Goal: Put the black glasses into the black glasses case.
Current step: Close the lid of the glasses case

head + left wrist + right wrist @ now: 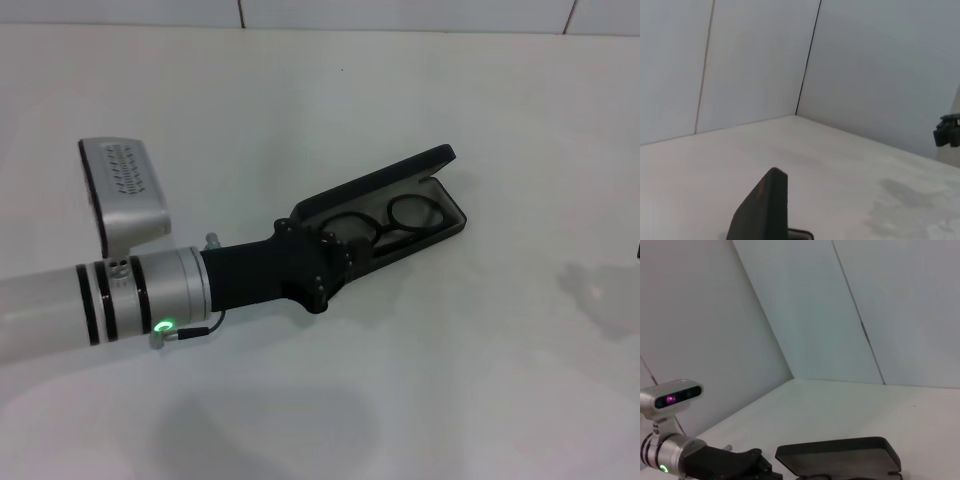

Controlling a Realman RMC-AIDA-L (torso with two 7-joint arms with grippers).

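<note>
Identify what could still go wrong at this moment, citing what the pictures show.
1. The left hand sits at the near end of the open black glasses case, over part of the black glasses; pulling back could drag them out.
2. The raised lid stands right beside that hand, so a sideways move might knock the case across the white table.

The black glasses case lies open on the table, right of centre, lid raised on its far side, with the black glasses lying inside
</note>
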